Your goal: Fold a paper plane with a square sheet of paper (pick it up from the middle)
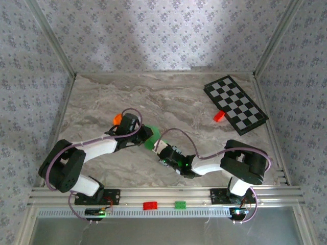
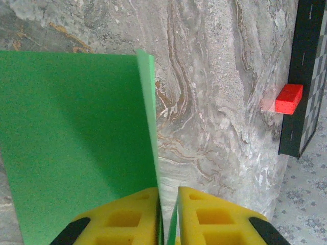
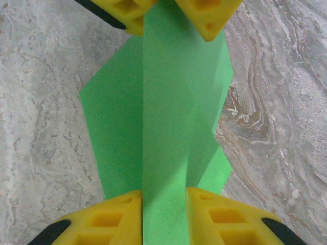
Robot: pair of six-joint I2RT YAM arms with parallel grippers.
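The folded green paper [image 3: 168, 117], one piece, is between the still closing fingers of our left tool [image 2: 167, 199], our right tool [image 3: 163, 199] straddles it, grip unclear, and we count two red bricks [image 1: 218, 116] [image 1: 149, 205].

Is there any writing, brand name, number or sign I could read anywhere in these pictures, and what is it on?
None: no word, number or logo can be read here.
The green paper is plain, the checkered board bears only black and white squares, the red brick beside it is unmarked, and the wallpaper shows just a flower pattern.
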